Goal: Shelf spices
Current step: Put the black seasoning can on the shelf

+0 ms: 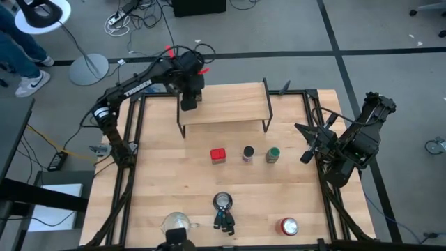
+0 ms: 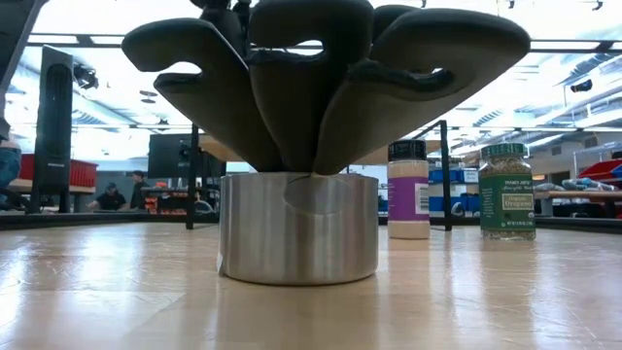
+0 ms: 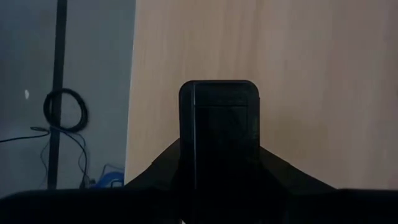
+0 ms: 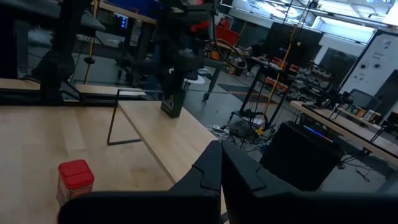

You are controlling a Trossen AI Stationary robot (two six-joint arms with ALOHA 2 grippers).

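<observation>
The dark olive square tin (image 3: 219, 118) is in my left gripper (image 1: 189, 100), over the left end of the shelf (image 1: 230, 104), a light board on thin black legs. The right wrist view also shows this tin (image 4: 172, 104) there. On the table in front of the shelf stand the red tin (image 1: 218, 155), the purple-labelled jar (image 1: 248, 153) and the green jar (image 1: 272, 154), each on its base. My right gripper (image 4: 221, 163) waits shut at the table's right edge, touching nothing. My left gripper pinches the dark olive tin between its two fingers (image 3: 163, 163), one on each opposite side wall (image 3: 186, 146). It comes from above, pointing down. The tin stays upright at the shelf board's left end (image 4: 168, 115); whether its base touches the board I cannot tell.
Near the table's front edge stand a metal cup (image 2: 297, 228) holding a black object, a clear glass cup (image 1: 176, 223) and a round red can (image 1: 288, 226) with a silver top. Most of the shelf board to the right of the tin is bare (image 1: 237, 103).
</observation>
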